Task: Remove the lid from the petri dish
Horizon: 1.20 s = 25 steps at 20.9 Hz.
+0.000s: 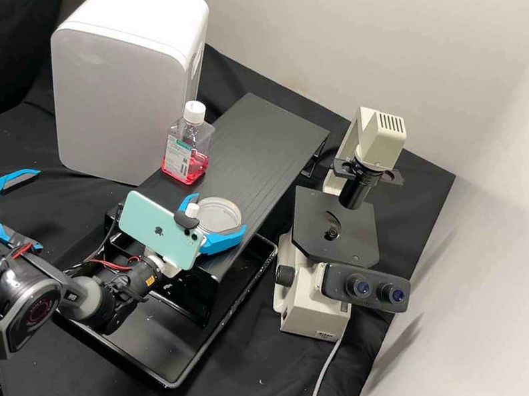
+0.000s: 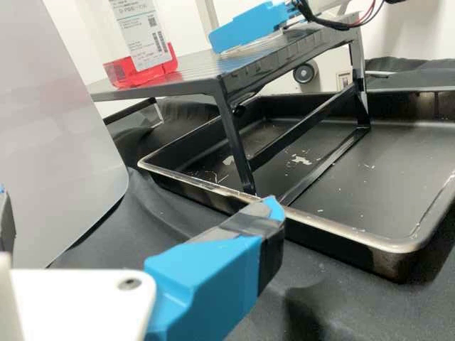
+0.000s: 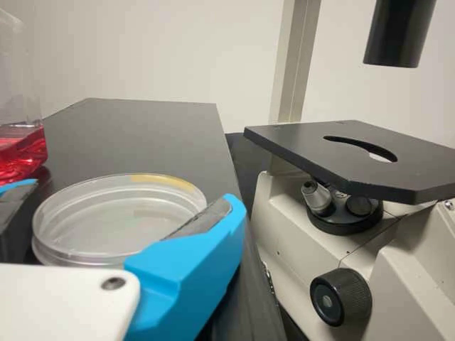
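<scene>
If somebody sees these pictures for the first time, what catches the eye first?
The right gripper holds its bright blue fingers either side of the clear petri dish on the raised black platform. Behind it stands a flask of red liquid; a white microscope sits beside the platform.

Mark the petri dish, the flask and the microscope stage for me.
petri dish (image 3: 117,213), right wrist view, middle of its clear top
flask (image 1: 185,168), high view, red liquid near its base
microscope stage (image 3: 298,142), right wrist view, flat black plate beside its hole
</scene>
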Tool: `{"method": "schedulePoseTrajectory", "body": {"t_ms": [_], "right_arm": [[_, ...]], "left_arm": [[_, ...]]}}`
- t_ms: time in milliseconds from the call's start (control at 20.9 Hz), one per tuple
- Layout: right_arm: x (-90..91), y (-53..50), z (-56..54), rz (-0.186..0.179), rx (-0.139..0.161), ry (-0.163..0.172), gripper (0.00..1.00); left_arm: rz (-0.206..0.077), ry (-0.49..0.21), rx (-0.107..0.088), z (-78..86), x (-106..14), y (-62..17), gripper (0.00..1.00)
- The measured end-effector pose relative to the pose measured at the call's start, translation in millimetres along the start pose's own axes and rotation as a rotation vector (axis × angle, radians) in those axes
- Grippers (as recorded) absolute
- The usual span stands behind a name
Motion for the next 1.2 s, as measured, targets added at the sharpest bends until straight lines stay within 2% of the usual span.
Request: {"method": "schedulePoseTrajectory", "body": {"t_ms": [956, 1196], "right_arm": [[0.0, 0.0, 0.0, 0.0, 0.0, 0.0, 0.0], [-0.4, -0.3, 0.3, -0.001, 0.008, -0.001, 0.0]], "left_arm": [[0.0, 0.0, 0.0, 0.0, 0.5, -0.1, 1.0], [-0.012, 0.0, -0.001, 0.0, 1.2, -2.6, 1.0]]}}
